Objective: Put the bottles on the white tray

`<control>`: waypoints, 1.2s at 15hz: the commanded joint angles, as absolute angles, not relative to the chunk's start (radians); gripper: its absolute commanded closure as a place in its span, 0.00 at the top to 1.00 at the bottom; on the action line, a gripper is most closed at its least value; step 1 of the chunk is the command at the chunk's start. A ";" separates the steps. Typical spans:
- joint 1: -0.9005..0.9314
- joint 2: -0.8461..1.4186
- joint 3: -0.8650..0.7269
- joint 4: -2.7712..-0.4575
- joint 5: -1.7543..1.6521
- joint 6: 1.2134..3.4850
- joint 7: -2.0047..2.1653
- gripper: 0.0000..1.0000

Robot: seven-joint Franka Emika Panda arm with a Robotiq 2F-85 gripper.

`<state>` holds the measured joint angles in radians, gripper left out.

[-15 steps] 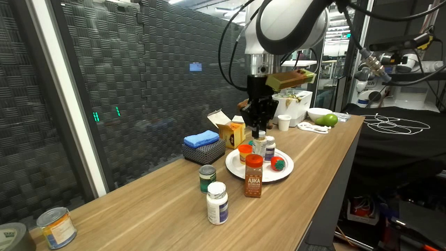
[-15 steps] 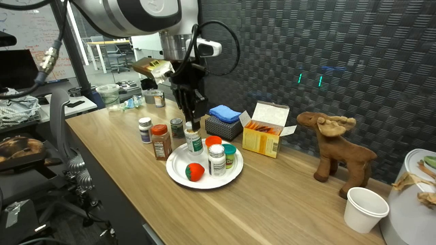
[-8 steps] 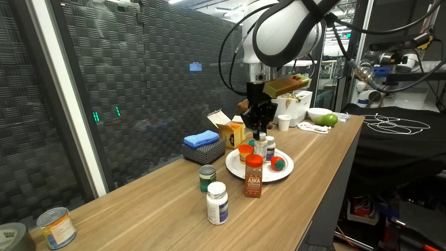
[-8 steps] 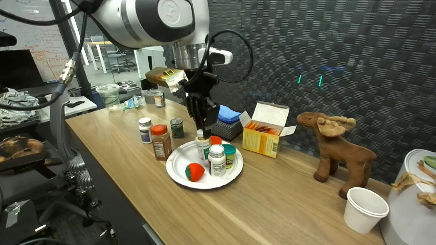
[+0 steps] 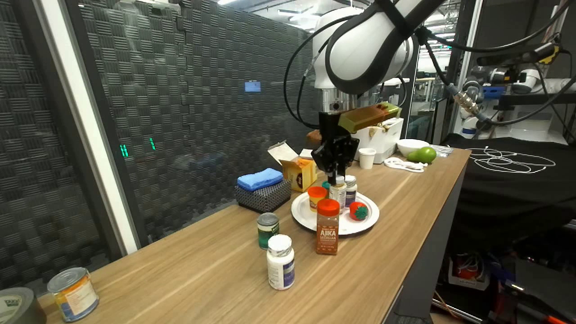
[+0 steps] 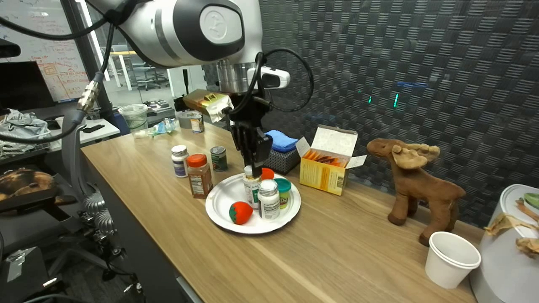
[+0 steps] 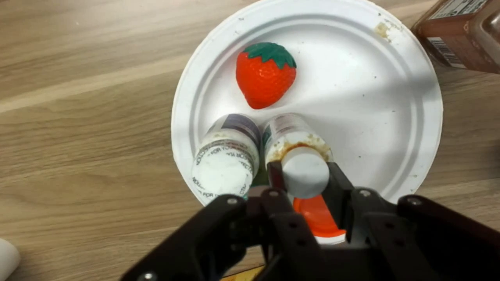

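Note:
My gripper (image 7: pixel 304 168) is shut on the narrow white cap of a white bottle with a green label (image 6: pixel 252 191). It holds the bottle upright over the white plate (image 6: pixel 215 212); whether the base touches the plate I cannot tell. A second white bottle (image 7: pixel 223 171) stands on the plate right beside it. Off the plate, a red-capped spice bottle (image 5: pixel 327 236) stands close to the rim, and a white bottle with a purple label (image 5: pixel 281 265) stands farther away. In the wrist view the spice bottle (image 7: pixel 463 35) shows only in part.
The plate also holds a toy strawberry (image 7: pixel 265 76), an orange-lidded cup (image 5: pixel 317 198) and a teal-lidded cup (image 6: pixel 284 193). A green can (image 5: pixel 268 231), a black box with blue cloth (image 6: pixel 280 160), an open yellow box (image 6: pixel 324 174) and a plush moose (image 6: pixel 417 185) stand around.
My gripper has carried the bottle across the plate towards the second white bottle and lowered it. The second bottle has shifted very slightly. The other things have stayed put.

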<state>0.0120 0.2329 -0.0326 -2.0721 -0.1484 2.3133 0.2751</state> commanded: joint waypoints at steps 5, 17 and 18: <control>0.011 0.252 -0.039 -2.035 -0.092 2.311 0.280 0.55; 0.024 0.077 0.005 -2.086 0.007 2.225 0.236 1.00; 0.027 0.070 0.013 -2.087 0.032 2.208 0.229 1.00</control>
